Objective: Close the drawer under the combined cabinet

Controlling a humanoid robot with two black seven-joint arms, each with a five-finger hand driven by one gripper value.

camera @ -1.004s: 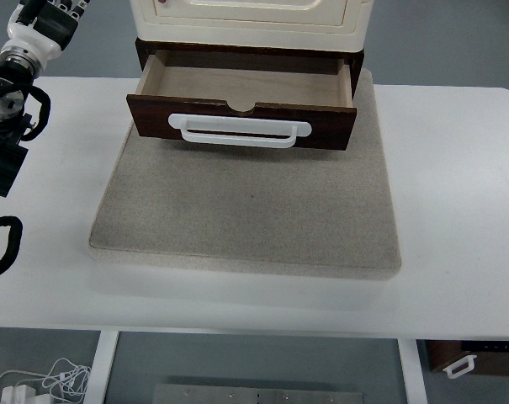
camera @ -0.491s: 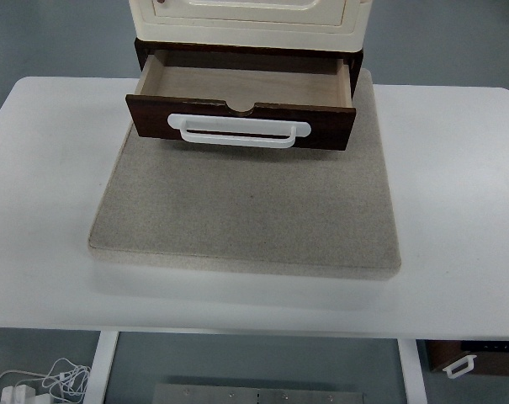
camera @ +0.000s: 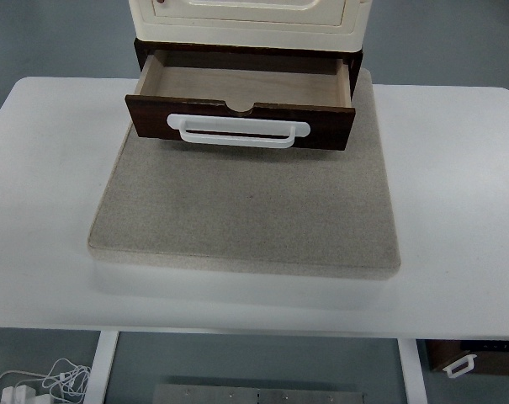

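Drawer (camera: 241, 101) open over grey mat (camera: 246, 206)

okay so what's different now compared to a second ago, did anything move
The left arm, which showed at the picture's upper left edge a second ago, has pulled out of view; neither hand shows now. Nothing was taken hold of or let go. The drawer is as it was, pulled open and empty under the cream cabinet, its white handle untouched, on the grey mat on the white table.
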